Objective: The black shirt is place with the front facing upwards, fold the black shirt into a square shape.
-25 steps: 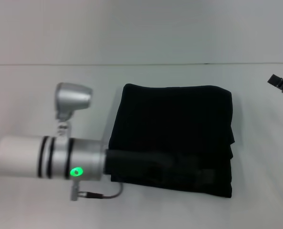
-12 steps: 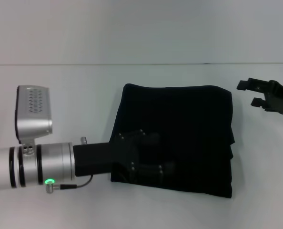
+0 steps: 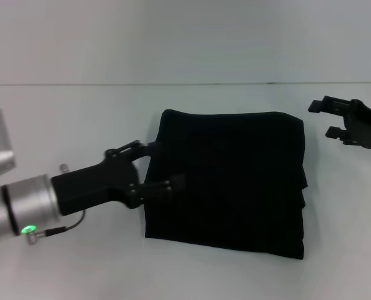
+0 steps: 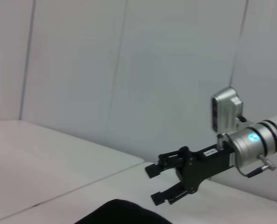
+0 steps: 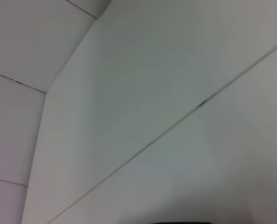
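1. Head view: the black shirt [image 3: 226, 181] lies on the white table [image 3: 79, 119] as a compact, nearly square folded stack, so the folding looks about complete. The left gripper [image 3: 157, 167] sits at the shirt's left edge, jaws spread and holding nothing, one finger over the cloth edge. The right gripper [image 3: 326, 119] hangs off the shirt's upper right corner, apart from it, jaws spread and empty.

2. Left wrist view: a corner of the shirt [image 4: 117, 212] shows low down, with the right gripper [image 4: 158, 185] beyond it, jaws parted, clear of the cloth.

3. Right wrist view: only bare table and wall; the shirt barely shows.
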Robot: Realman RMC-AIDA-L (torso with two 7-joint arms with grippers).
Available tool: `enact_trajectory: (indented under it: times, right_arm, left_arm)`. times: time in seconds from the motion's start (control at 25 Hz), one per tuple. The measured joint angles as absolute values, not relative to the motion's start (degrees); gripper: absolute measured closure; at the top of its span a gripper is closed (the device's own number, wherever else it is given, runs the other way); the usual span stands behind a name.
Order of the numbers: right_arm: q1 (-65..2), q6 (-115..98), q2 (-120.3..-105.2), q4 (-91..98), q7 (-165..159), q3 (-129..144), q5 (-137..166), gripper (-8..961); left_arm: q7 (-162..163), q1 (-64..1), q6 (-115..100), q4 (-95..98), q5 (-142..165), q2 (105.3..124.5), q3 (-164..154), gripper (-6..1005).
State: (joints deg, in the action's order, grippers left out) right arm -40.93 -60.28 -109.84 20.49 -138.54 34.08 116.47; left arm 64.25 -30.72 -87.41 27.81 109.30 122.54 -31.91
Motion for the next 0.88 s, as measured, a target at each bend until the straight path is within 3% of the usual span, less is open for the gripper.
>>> enact_trajectory:
  times: [0.44, 0.88]
  right_arm:
    - [-41.95, -61.14, -109.89, 19.82, -142.45, 35.2, 116.66, 46]
    - [-42.52, -59.33, -111.42, 18.51, -143.47, 36.13, 116.69, 58]
  left_arm:
    - [62.16, -26.56, -87.84, 28.1, 109.18, 121.26, -28.2, 76]
    - [61.58, -26.29, -85.09, 27.87, 109.38, 120.4, -28.06, 77]
